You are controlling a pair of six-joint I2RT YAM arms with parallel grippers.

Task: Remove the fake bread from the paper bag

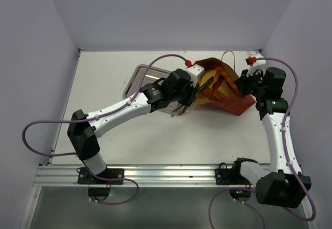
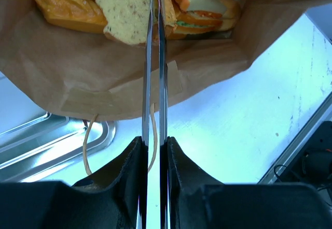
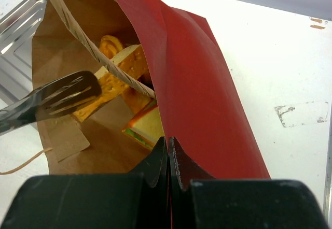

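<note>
The right hand (image 3: 168,142) clamps the red wall of the paper bag (image 3: 197,84), which is held up at a tilt. The left hand (image 2: 156,1), blades nearly together, reaches into the bag's mouth at the fake bread (image 2: 124,11) inside; whether it grips, I cannot tell.

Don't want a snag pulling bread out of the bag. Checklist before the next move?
1. Paper bag held up at a tilt with mouth open: ok.
2. Right tool shut on the bag's red wall: ok.
3. Left tool inside the mouth, at the fake bread: ok.
4. Left tool gripping a piece: cannot tell.
5. String handle clear of left tool: cannot tell; a strand lines up with its gap.
6. Tray beside the bag mouth: ok.
</note>
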